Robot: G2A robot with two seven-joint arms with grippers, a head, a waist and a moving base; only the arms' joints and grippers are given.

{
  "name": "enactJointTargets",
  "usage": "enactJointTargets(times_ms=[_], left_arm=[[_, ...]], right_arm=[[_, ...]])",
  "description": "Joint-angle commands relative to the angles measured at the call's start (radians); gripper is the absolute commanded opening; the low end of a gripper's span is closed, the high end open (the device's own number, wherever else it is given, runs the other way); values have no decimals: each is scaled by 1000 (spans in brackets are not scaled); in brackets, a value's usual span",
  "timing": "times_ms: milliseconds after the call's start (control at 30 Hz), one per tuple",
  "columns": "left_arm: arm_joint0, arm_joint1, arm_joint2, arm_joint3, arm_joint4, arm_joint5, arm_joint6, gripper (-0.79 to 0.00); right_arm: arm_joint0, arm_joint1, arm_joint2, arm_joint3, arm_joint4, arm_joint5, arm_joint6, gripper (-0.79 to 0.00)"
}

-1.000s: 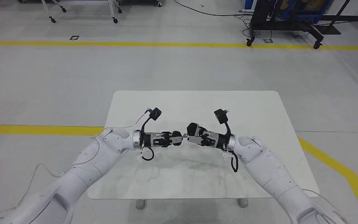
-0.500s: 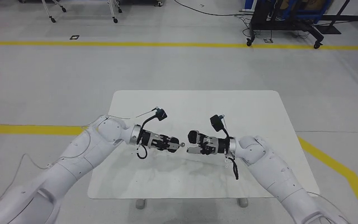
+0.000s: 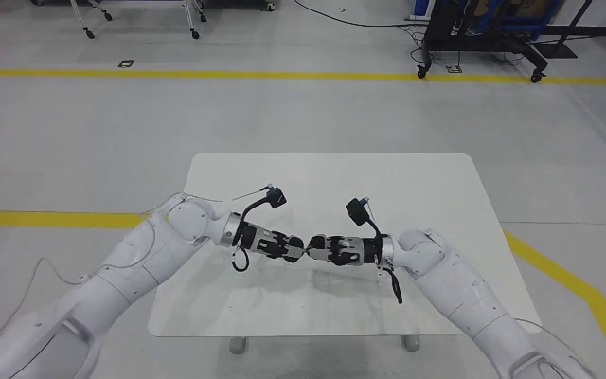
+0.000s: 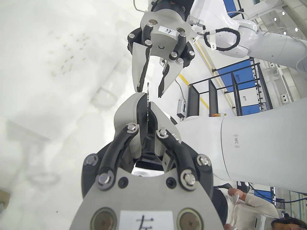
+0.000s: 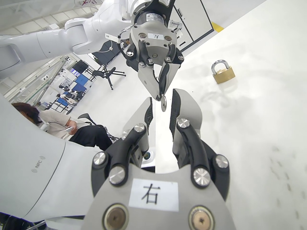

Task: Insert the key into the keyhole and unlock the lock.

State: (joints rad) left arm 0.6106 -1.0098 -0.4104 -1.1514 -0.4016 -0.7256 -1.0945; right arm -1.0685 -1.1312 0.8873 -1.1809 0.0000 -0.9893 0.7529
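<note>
My left gripper (image 4: 146, 101) is shut on a thin silver key (image 4: 148, 89), held above the white table (image 3: 426, 189). In the right wrist view the key's round head (image 5: 163, 104) sticks out past the left gripper (image 5: 159, 96). My right gripper (image 5: 163, 94) faces it tip to tip, open, with one finger on either side of the key's head. In the top view the left gripper (image 3: 294, 252) and right gripper (image 3: 315, 249) meet over the table's front middle. A brass padlock (image 5: 223, 73) with its silver shackle shut lies flat on the table, apart from both grippers.
The white tabletop (image 5: 251, 111) around the padlock is bare, with faint scuff marks. Both forearms hang low over the table's front half. The table's edges lie well away from the grippers.
Half a second ago the two grippers were apart. The right gripper has since moved toward the left one and now flanks the key. Both arms sit nearer the table's front than a second ago.
</note>
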Motion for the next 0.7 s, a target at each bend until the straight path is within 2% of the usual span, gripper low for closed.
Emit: enactJointTargets(times_ms=[0, 67, 167, 467, 500, 533, 667], left_arm=[[-2, -1, 1, 3, 1, -2, 2, -785], [-4, -3, 1, 5, 3, -7, 7, -785], [-5, -5, 1, 7, 6, -10, 10, -785], [-5, -16, -2, 12, 19, -11, 11, -785], [-4, -17, -3, 12, 18, -11, 11, -548], [-5, -17, -5, 13, 18, -11, 12, 0], [-2, -9, -25, 20, 29, -28, 28, 0]], right_arm=[[7, -1, -11, 8, 29, -12, 15, -585], [14, 0, -17, 16, 44, -17, 27, -637], [22, 0, -27, 24, 69, -23, 42, -785], [34, 4, -47, 27, 96, -23, 55, -785], [35, 5, -47, 27, 96, -23, 55, -785], [35, 6, -47, 26, 99, -23, 55, -785], [30, 12, -32, 24, 105, -23, 42, -785]])
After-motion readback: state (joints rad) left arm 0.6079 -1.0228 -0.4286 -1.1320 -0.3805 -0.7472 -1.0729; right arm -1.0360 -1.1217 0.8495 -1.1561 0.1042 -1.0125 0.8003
